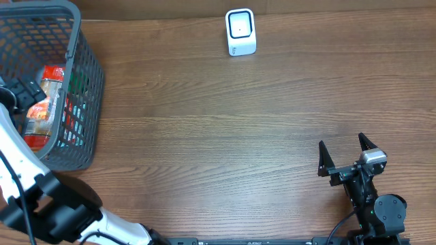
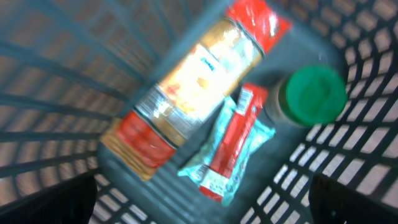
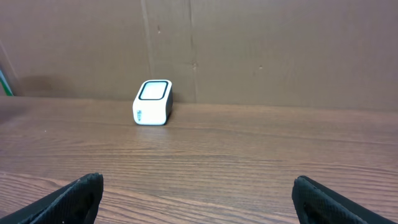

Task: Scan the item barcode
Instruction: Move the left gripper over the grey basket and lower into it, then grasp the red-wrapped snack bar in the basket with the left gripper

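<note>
Hovering over the basket, left gripper held apart above packet, bar and green-lidded jar, all 3 lodged inside, right gripper spread wide, empty, well apart from scanner

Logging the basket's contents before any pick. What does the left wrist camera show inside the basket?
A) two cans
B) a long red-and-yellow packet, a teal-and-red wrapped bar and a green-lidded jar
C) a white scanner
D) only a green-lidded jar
B: the left wrist view shows the long red-and-yellow packet, the teal-and-red wrapped bar beside it and the green-lidded jar, all inside the basket.
</note>
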Robot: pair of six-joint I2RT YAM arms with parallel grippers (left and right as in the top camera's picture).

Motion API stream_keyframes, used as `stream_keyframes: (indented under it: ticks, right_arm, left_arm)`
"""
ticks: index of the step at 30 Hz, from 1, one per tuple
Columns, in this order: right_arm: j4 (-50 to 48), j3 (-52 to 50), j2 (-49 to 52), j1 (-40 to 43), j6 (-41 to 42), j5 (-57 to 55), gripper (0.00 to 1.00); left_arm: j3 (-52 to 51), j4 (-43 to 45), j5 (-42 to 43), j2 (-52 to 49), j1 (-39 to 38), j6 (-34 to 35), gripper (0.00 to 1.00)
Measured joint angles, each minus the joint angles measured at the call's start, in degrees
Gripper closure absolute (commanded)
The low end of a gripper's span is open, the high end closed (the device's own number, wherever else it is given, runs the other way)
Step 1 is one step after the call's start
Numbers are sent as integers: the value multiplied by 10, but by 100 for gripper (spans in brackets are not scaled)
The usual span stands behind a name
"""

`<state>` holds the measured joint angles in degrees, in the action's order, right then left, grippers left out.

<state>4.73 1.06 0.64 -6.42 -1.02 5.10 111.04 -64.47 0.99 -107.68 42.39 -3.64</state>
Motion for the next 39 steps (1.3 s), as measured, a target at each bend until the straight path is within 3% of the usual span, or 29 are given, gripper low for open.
stream_keyframes:
  ticks: [12,18,34,39]
  right_arm:
    - [0,0,0,0,0,0,0]
    - [-1,0,0,0,0,0,0]
    - [0,0,0,0,0,0,0]
    - [0,0,0,0,0,0,0]
  left_arm:
    - [0,-23,26,-84,0,-70,0]
    - [0,-24,62,-128,0,-113,15]
    - [0,-26,89,-227,0,-148,6]
    - [0,-18,89,-236,0,-148,9]
